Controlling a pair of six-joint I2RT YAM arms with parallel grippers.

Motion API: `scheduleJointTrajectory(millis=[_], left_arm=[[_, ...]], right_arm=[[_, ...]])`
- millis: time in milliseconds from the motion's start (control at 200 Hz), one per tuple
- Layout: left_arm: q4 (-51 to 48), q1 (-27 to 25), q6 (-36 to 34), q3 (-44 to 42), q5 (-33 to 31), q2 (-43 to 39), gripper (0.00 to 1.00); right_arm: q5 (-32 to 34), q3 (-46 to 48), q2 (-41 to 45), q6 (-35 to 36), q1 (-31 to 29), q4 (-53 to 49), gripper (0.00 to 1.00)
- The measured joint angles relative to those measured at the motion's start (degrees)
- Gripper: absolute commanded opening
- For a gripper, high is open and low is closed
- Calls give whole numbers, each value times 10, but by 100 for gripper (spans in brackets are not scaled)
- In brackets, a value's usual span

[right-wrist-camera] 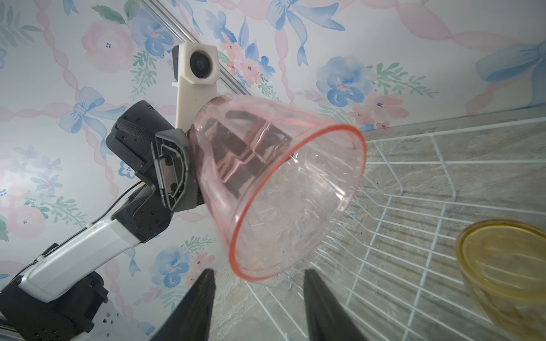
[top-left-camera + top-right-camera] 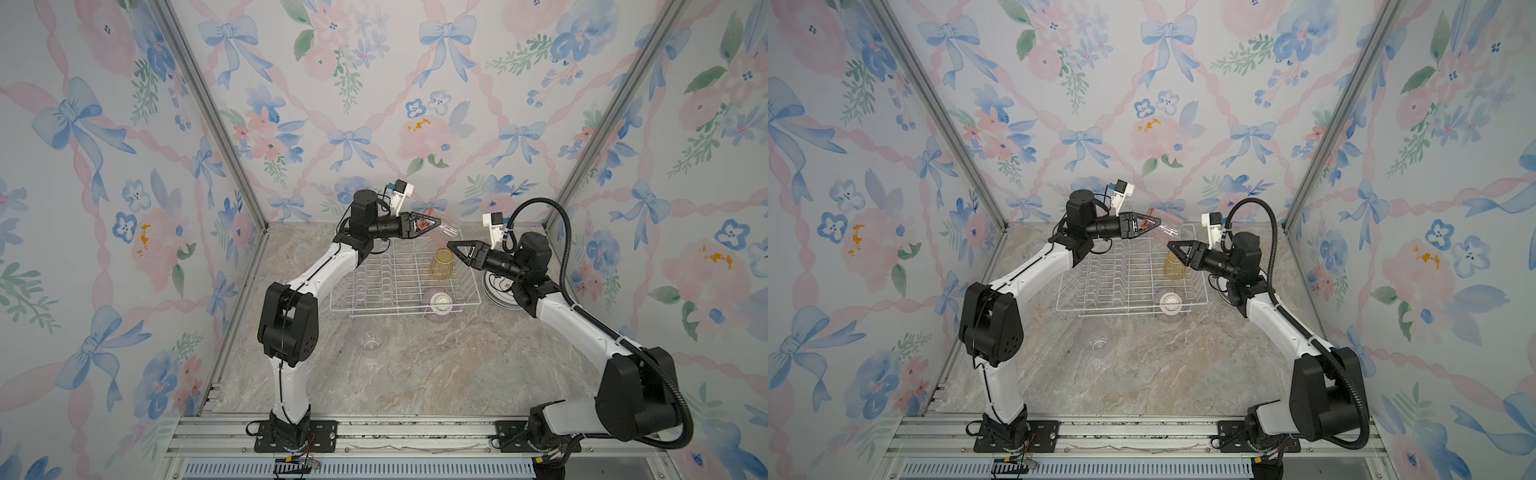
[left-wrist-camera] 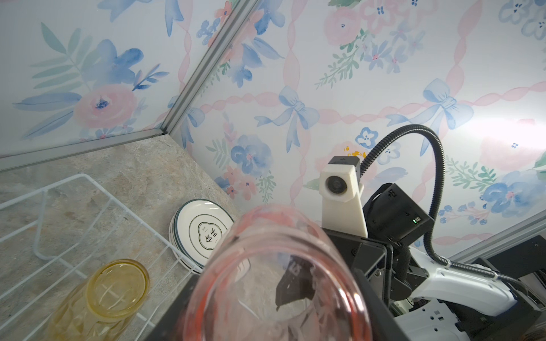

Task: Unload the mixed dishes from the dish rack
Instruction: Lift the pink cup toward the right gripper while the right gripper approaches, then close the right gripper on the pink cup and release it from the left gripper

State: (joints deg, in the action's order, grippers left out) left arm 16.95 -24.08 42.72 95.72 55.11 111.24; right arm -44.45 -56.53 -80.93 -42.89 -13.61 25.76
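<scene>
Quick update on the rack. The left gripper (image 2: 436, 223) is clamped on the pink tumbler (image 2: 448, 229), with a finger on either side of its base end. It's holding it up in the air over the far end of the dish rack (image 2: 374, 284). The glass is tipped on its side, and its open mouth points toward the right arm.

The right gripper (image 2: 454, 247) sits just under that mouth with its jaws apart. In the right wrist view we see both fingers (image 1: 322, 301) spread, with the lower edge of the red rim between their tips. We can't tell if they're actually touching the glass.

In the rack, the yellow tumbler (image 2: 442, 266) stands upside down toward the right side, well below the right gripper. The purple-striped bowl (image 2: 439, 305) is upside down too, in the near right corner. The plate dividers on the left side hold nothing.

On the table (image 2: 436, 374), the clear tumbler (image 2: 371, 340) sits in front of the rack, toward the left. The plates (image 2: 496, 296) are stacked just right of the rack, partly hidden by the right arm.
</scene>
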Motion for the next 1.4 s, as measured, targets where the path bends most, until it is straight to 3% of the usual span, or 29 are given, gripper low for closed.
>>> scheduleJointTrajectory(millis=[140,305,565,625,710,840,1130,1360,1400], left_arm=[[23,-7,15,0,3,0,36],[36,-9,29,0,2,0,36],[61,-13,55,0,2,3,36],[70,-13,65,0,3,7,36],[79,-13,91,0,6,10,36],[102,-12,129,0,13,12,37],[136,-13,148,-3,10,18,65],[143,-10,131,-30,4,-3,67],[143,-6,125,-40,5,-12,79]], right_arm=[[3,-12,-4,-1,-1,13,45],[0,-25,-10,-10,-9,31,32],[-6,-41,-19,-17,-15,59,21],[-10,-42,-21,-17,-15,63,16],[-22,-43,-24,-21,-16,76,0],[-36,-45,-25,-25,-16,102,0],[-31,-57,-24,-14,-16,85,0],[-24,-78,-4,46,-23,-10,0],[-22,-83,3,61,-27,-33,0]])
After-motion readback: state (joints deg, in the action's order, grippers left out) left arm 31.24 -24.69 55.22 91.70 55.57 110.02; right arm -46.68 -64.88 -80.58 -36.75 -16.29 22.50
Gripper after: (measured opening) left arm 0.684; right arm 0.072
